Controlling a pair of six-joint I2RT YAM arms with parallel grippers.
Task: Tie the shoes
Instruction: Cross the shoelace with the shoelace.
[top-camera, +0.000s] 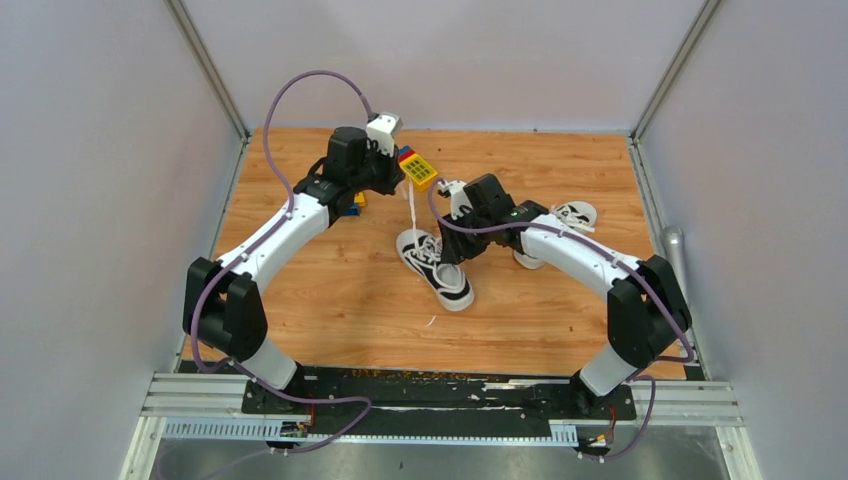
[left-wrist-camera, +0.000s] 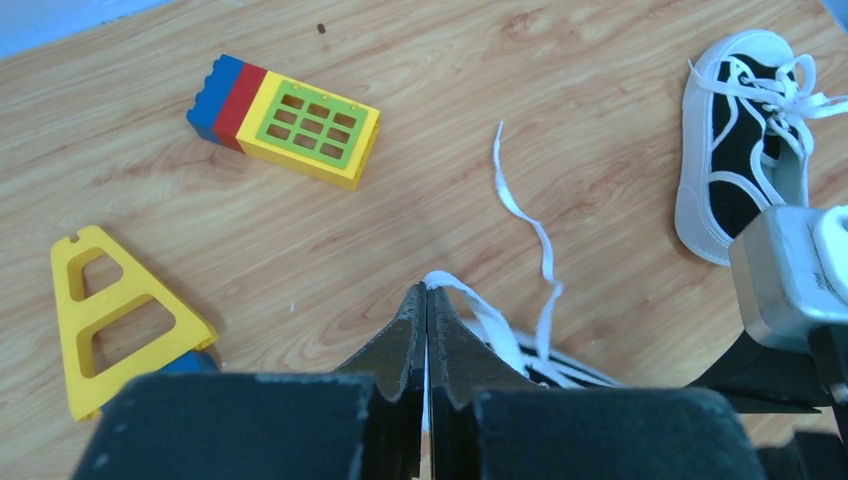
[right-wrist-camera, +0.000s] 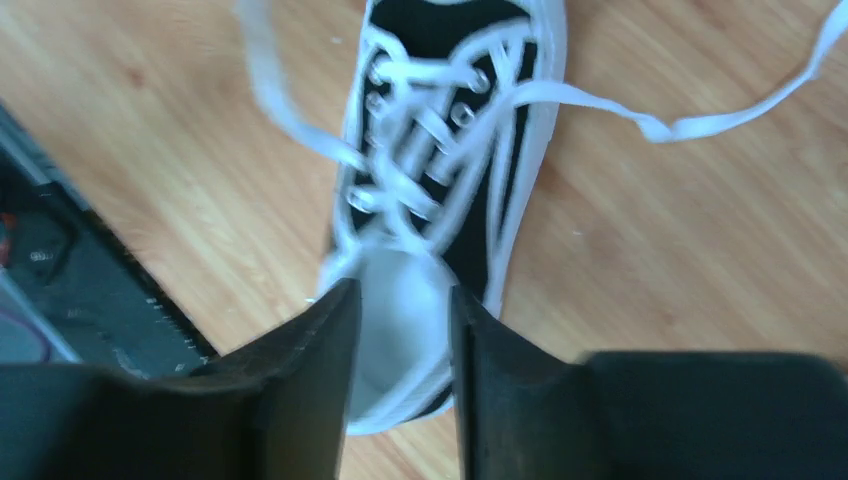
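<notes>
Right jaws stand apart over the shoe at its heel opening; left jaws clamp its lace.

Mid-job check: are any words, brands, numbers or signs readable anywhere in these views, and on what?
None readable.
The near shoe and the far shoe show no brand or label. The toy block carries no print. The right wrist view is too blurred to show small marks.
</notes>
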